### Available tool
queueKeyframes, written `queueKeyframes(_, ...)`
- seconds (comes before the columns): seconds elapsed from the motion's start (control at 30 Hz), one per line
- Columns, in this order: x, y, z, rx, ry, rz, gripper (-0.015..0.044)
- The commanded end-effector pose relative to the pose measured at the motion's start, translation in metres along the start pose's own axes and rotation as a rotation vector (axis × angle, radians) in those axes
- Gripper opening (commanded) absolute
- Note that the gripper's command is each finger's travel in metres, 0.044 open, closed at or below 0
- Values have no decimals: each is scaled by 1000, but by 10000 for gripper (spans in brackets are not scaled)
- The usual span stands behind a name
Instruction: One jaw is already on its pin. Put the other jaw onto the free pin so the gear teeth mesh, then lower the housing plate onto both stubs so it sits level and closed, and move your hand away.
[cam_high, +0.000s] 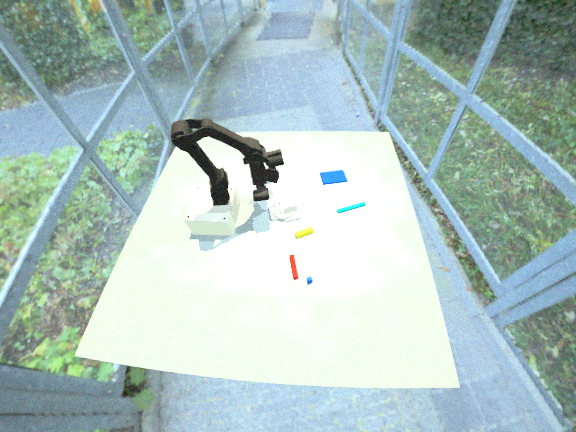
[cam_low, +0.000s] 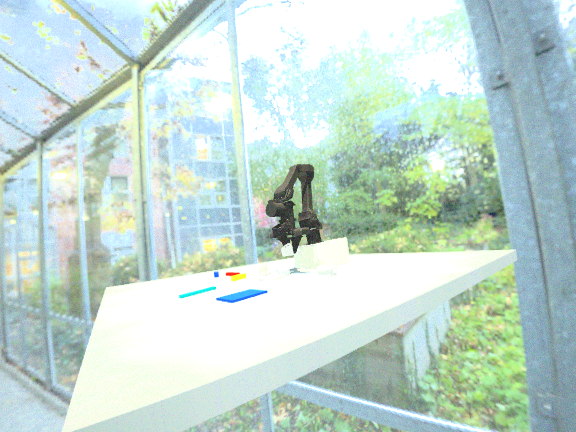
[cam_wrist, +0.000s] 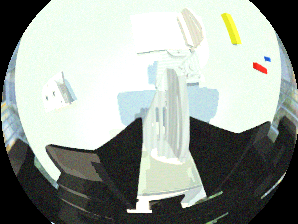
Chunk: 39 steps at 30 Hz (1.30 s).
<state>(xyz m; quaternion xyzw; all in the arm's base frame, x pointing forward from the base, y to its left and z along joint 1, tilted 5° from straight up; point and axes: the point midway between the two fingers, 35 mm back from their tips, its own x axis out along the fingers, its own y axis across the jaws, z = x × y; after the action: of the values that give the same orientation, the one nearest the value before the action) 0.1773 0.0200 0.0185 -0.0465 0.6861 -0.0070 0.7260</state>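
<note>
A pale loose jaw (cam_low: 287, 249) (cam_wrist: 175, 120) is pinched between the fingers of the hand (cam_high: 260, 194) (cam_low: 288, 241) (cam_wrist: 161, 120), its ribbed side shown lengthwise in the wrist view. It is held above the worktop (cam_high: 250, 340) (cam_low: 300, 320) (cam_wrist: 75, 40), near the pale assembly (cam_high: 285, 211) (cam_wrist: 192, 70). At that assembly another ribbed jaw (cam_wrist: 192, 30) can be made out, apart from the one being held. The pale parts are washed out by glare, so what appears to be a gap between the held jaw and the assembly can be judged only roughly. The pins cannot be told apart, and the housing plate cannot be picked out with certainty.

The dark arm (cam_high: 220, 135) (cam_low: 306, 192) is mounted on a cream base block (cam_high: 212, 224) (cam_low: 320, 254) and is bent over, with the hand brought down beside the assembly. A yellow bar (cam_high: 304, 233) (cam_low: 238, 277) (cam_wrist: 231, 28) is laid near the assembly. A red bar (cam_high: 294, 267) (cam_low: 232, 274) (cam_wrist: 260, 68) is placed farther off, with a small blue piece (cam_high: 309, 280) (cam_low: 216, 274) (cam_wrist: 267, 59) near one end. A cyan rod (cam_high: 351, 207) (cam_low: 197, 292) and a flat blue slab (cam_high: 333, 177) (cam_low: 242, 296) are seen lying apart from each other.
</note>
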Motion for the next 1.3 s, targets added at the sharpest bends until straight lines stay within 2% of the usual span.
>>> queueKeyframes(0.0,0,1,0,12,-5,6,134)
queueKeyframes(0.73,-1,1,1,42,-5,6,134)
queueKeyframes(1.27,-6,-1,51,42,-10,6,134)
